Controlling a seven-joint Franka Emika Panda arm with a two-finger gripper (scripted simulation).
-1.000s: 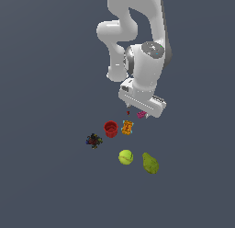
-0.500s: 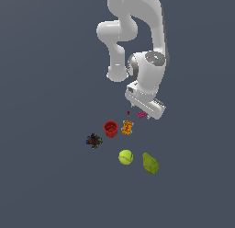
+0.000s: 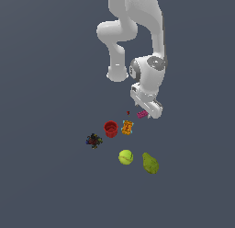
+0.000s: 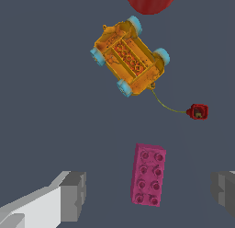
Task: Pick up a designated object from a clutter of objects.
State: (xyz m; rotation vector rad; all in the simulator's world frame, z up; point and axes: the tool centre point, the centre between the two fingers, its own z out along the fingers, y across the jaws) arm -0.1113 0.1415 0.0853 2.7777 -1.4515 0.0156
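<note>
Now the arm is coming down lower, and its gripper (image 4: 147, 195) is hanging wide open around the pink brick (image 4: 148, 174), which is lying on the floor near the orange toy (image 4: 129, 57), so grabbing looks close.

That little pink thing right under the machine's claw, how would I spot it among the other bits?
Start at the white robot arm's gripper; the small magenta-pink rectangular toy brick lies on the dark floor below its open jaws. Beside it sit an orange wheeled toy and a tiny red piece; only the brick has two rows of round studs.
</note>
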